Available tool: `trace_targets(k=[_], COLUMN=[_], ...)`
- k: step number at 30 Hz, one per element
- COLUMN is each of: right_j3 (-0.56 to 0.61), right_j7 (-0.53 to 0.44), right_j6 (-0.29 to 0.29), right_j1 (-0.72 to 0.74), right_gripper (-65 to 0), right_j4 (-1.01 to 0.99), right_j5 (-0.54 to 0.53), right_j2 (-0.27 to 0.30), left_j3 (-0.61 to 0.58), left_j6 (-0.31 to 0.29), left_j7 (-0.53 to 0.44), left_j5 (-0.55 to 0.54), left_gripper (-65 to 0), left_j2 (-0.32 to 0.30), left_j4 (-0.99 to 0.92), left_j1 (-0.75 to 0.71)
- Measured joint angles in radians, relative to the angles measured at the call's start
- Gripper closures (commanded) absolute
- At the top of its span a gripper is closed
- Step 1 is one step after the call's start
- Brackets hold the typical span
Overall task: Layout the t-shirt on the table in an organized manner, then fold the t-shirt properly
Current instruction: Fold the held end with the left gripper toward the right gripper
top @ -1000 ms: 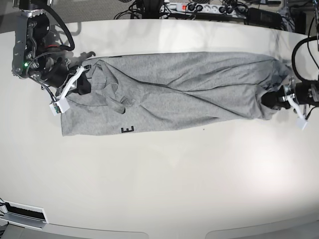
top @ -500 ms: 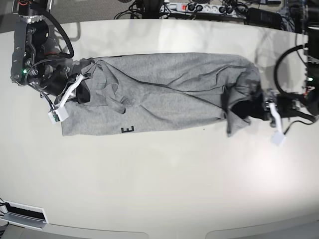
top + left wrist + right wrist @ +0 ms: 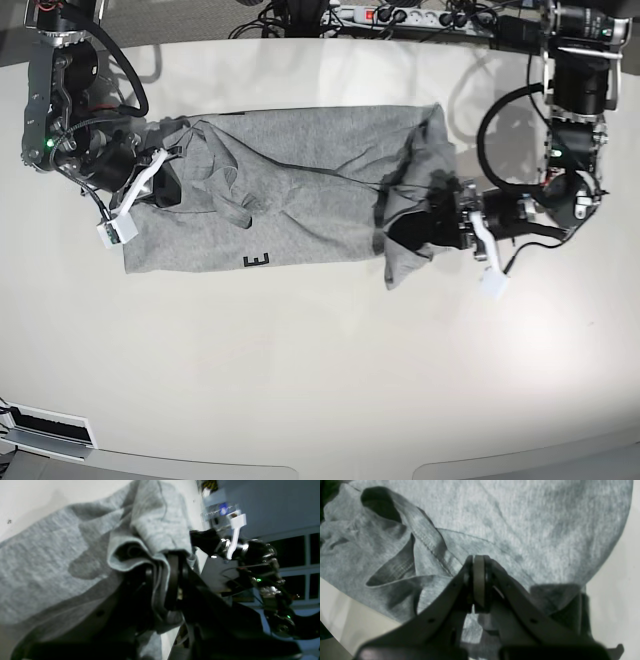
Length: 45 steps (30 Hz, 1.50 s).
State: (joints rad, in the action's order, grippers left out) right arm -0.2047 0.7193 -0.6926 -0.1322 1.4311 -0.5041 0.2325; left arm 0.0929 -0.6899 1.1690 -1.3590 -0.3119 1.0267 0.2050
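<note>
The heather-grey t-shirt (image 3: 300,190) lies stretched across the back half of the off-white table (image 3: 320,370), with a black letter "E" (image 3: 256,261) at its near hem. My left gripper (image 3: 415,232) is shut on the shirt's right end and holds it lifted and doubled back over the body. In the left wrist view the jaws (image 3: 165,585) pinch bunched grey fabric (image 3: 50,555). My right gripper (image 3: 160,185) sits at the shirt's left end. Its jaws (image 3: 478,580) are shut and empty above the cloth (image 3: 520,517).
A power strip and cables (image 3: 400,15) run along the table's far edge. A white-and-black box (image 3: 45,430) sits at the near left corner. White tags hang from both grippers (image 3: 492,280) (image 3: 115,230). The right arm (image 3: 250,555) shows in the left wrist view.
My left gripper has carried the shirt's right end leftward from near the table's right side to the middle, folding it over. The right gripper has stayed in place.
</note>
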Motion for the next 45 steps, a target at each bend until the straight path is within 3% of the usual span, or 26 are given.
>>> trace_targets(k=[1,2,5,7,9,10,13,14,18,22,27,31,36,40,45], right_j3=[0.000,0.000,0.000,0.000,0.000,0.000,0.000,0.000,0.000,0.000,0.000,0.000,0.000,0.000,0.000], right_j7=[0.000,0.000,0.000,0.000,0.002,0.002,0.003,0.003,0.002,0.003,0.002,0.002,0.002,0.002,0.002], right_j6=[0.000,0.000,0.000,0.000,0.000,0.000,0.000,0.000,0.000,0.000,0.000,0.000,0.000,0.000,0.000], right_j1=[0.000,0.000,0.000,0.000,0.000,0.000,0.000,0.000,0.000,0.000,0.001,0.000,0.001,0.001,0.001], right_gripper=[0.0,0.0,0.0,0.0,-2.6,-4.3,-4.9,-4.9,-4.9,-4.9,-4.9,-4.9,-4.9,-4.9,-4.9], right_j4=[0.000,0.000,0.000,0.000,0.000,0.000,0.000,0.000,0.000,0.000,0.000,0.000,0.000,0.000,0.000], right_j5=[-0.001,0.000,-0.001,-0.001,-0.001,-0.001,-0.002,-0.002,-0.004,-0.003,-0.005,-0.004,-0.004,-0.005,-0.004], right_j2=[0.000,0.000,0.000,0.000,0.000,0.000,0.000,0.000,0.000,0.000,0.000,0.000,0.000,0.000,0.000], left_j3=[0.000,0.000,0.000,0.000,-0.001,-0.001,-0.001,-0.001,-0.002,0.027,0.105,0.112,0.111,0.111,0.126], left_j6=[0.000,0.000,0.001,0.000,0.000,0.000,0.000,0.000,0.000,0.000,-0.001,0.056,0.068,0.001,0.001], left_j7=[-0.008,-0.011,0.021,0.073,0.104,0.103,0.109,0.115,0.141,0.130,-0.033,-0.065,-0.056,0.057,0.013], left_j5=[0.005,0.004,-0.043,-0.103,-0.100,-0.100,-0.095,-0.093,-0.100,-0.084,0.239,0.435,0.400,0.256,0.214], left_gripper=[0.0,-6.7,-33.5,-38.2,-36.6,-32.0,-2.9,0.0,0.0,0.0,0.0,0.0,0.0,0.0,0.0], left_j2=[0.007,0.013,0.033,0.040,0.037,0.037,0.029,0.029,0.023,-0.030,-0.066,-0.059,-0.060,-0.060,-0.069], left_j4=[0.000,0.000,0.000,0.000,0.000,0.000,-0.002,-0.002,-0.001,-0.001,0.000,-0.001,-0.001,-0.001,0.000], left_j1=[0.000,0.000,0.006,0.008,0.009,0.010,0.032,0.045,0.087,0.106,0.105,0.082,0.042,0.029,0.018])
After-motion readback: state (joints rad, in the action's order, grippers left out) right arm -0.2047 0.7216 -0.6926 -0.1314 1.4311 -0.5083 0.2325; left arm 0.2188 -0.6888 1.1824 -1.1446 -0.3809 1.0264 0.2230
